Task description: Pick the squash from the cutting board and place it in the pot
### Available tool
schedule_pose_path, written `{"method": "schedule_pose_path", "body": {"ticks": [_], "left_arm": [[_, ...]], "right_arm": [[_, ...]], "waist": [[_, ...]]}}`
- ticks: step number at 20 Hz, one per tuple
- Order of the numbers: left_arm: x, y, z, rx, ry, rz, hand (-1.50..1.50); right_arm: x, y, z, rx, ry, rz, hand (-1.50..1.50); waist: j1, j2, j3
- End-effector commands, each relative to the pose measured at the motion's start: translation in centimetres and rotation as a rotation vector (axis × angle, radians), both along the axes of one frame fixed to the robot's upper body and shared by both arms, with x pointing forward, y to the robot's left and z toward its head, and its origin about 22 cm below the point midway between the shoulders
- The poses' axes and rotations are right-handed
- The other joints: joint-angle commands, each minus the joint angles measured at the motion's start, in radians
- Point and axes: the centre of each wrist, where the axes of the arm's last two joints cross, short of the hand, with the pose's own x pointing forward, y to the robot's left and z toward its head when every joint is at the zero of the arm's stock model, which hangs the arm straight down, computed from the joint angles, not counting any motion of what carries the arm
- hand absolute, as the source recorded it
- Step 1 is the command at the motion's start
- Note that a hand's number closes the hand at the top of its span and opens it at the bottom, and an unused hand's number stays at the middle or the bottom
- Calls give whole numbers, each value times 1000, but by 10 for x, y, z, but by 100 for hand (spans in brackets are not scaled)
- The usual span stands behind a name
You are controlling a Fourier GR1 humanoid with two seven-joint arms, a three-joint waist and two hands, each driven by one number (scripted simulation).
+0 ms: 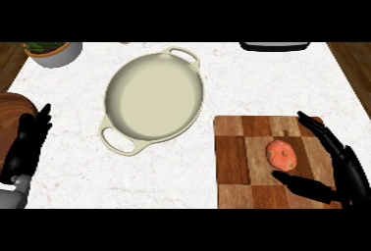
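Nearest, at about 4 o'clock, we see the right hand [346, 172] over the checkered wooden cutting board [239, 166], spread wide: fingers straight along the board's right edge, thumb reaching in low from the right. Nothing held, fingers not curled round anything. The squash [282, 154], orange and roundish, lies on the board between thumb and fingers, just above the thumb tip; whether they touch it we cannot tell. At 8 o'clock the left hand [27, 142] rests open at the view's left edge, fingers up and straight, beside a brown wooden round thing [14, 104] partly cut off at 9 o'clock. Next, centre toward 11 o'clock, the pot [152, 98], cream, oval, two handles, tilted diagonally on the white marble counter [253, 83], well apart from the board. Farthest, at 10 o'clock, a grey planter [58, 55] with greenery, and at 1 o'clock a dark-rimmed object [275, 46] cut by the top edge.
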Motion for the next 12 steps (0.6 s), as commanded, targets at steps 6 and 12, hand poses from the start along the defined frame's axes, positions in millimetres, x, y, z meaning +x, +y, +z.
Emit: {"method": "schedule_pose_path", "body": {"ticks": [6,12], "left_arm": [[-5,6,6,-7,22,-2,0],[9,-3,3,3,5,5,0]], "right_arm": [[-26,-19,63,-403,255,-93,-150],[-27,-11,97,-632,542,-52,-150]], "waist": [[5,-5,-3],[11,3,-4]]}}
